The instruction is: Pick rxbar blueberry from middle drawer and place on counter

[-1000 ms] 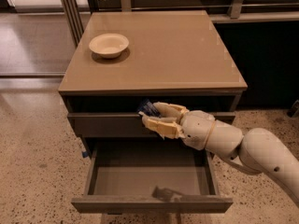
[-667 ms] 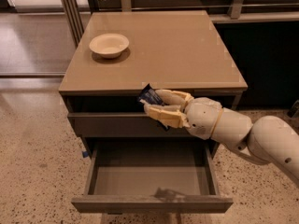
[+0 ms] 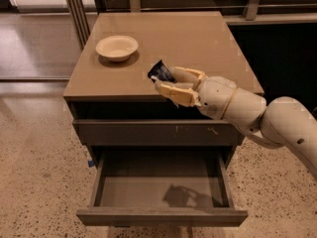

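1. Since the earlier frames the cream two-finger hand [image 3: 166, 78] has risen from in front of the scratched upper drawer front [image 3: 158, 133] to some way above the counter top. It has carried the small flat dark-blue rxbar blueberry [image 3: 159, 72] up with it.
2. The hand is closed on the bar. Both fingers pinch its middle, and one end juts out past the fingertips, tilted upward.
3. The bar hangs over the front strip of the glossy tan square counter [image 3: 198, 38] and does not seem to rest on it yet. The wide grey-brown middle drawer [image 3: 161, 216] stands pulled open well below the hand.
4. The step in hand, as I judge it, is the placing. The hand should move further inward over the counter before letting go. The front edge lies beneath the fingers, so a release here could drop the bar into the open drawer.
5. It should lower until the bar nearly meets the surface, level the tilt, then open the fingers slowly. A thin wrapper may cling to a pad.
6. The spot to aim for is straight ahead of the hand. The round cream bowl [image 3: 117, 47] sits beyond and to the left of the fingertips, apart from them.
7. The hand should withdraw upward and back, not sideways, so the bar isn't swept.
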{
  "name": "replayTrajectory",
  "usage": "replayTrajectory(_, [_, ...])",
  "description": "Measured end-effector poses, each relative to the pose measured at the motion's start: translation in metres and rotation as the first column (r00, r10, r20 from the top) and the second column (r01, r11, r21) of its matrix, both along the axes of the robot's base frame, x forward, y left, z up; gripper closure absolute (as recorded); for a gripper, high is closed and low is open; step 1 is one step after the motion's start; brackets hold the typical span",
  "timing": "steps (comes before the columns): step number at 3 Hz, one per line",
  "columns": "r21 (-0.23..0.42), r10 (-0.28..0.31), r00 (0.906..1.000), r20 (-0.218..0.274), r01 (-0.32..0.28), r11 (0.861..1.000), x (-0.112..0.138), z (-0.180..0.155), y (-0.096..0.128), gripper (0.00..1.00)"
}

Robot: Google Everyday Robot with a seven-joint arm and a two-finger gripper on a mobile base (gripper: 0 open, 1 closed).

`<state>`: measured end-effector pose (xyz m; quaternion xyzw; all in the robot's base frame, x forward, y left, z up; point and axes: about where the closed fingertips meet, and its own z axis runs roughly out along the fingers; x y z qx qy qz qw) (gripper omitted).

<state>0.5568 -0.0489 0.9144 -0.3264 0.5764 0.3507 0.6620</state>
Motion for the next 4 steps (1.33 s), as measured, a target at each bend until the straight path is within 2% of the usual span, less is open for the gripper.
replayTrajectory(1, [0.012, -0.007, 0.9998, 0.018, 0.007, 1.000, 0.037, 0.012, 0.007, 1.00])
replayTrajectory(3, [0.020, -0.059, 0.9982, 0.004, 0.059, 0.998, 0.102, 0.012, 0.022, 1.00])
replayTrajectory(4, [-0.060, -0.145, 0.9888, -0.036, 0.142, 0.988, 0.120, -0.003, 0.029, 1.00])
